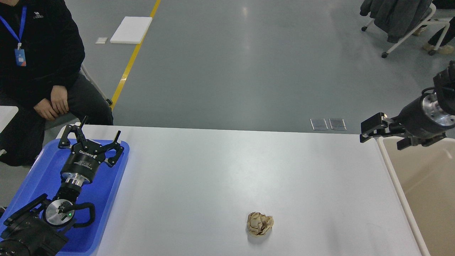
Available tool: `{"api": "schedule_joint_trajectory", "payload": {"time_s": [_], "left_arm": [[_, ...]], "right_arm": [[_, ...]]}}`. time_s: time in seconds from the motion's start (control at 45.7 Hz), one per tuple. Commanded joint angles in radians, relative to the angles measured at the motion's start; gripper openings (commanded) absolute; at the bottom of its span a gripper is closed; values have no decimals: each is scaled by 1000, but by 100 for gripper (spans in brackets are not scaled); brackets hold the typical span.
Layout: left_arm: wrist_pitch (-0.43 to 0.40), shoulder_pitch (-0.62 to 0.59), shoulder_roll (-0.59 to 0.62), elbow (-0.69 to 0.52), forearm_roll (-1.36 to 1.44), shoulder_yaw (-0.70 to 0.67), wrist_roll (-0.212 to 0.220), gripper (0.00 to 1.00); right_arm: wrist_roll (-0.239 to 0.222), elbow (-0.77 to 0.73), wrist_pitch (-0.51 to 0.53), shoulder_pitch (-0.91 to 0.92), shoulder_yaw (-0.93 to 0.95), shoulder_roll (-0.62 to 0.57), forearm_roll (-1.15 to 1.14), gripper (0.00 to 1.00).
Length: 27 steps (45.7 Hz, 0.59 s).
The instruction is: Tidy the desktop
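The desktop [227, 167] is a wide white tabletop. A crumpled brown paper ball [260, 224] lies on it near the front edge, right of centre. My left gripper [93, 138] is open and empty, hovering over the blue tray [113, 177] at the table's left end. My right gripper [385, 137] comes in from the right, over the table's far right corner beside the bin's rim. Its fingers look spread apart and hold nothing. Both grippers are far from the paper ball.
A beige rimmed bin [391, 170] stands against the table's right end. A seated person in black [39, 71] is close behind the table's left corner. A chair with clothes [398, 17] stands far back right on the grey floor.
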Motion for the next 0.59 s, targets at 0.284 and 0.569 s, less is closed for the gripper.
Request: {"api": "schedule_joint_trajectory", "payload": {"time_s": [0.284, 0.569], "left_arm": [[0, 0, 0, 0, 0, 0, 0, 99], [0, 0, 0, 0, 0, 0, 0, 99]], "right_arm": [[-2, 33, 190, 137, 44, 170, 24, 100], [-4, 37, 186, 157, 44, 194, 27, 100]]}}
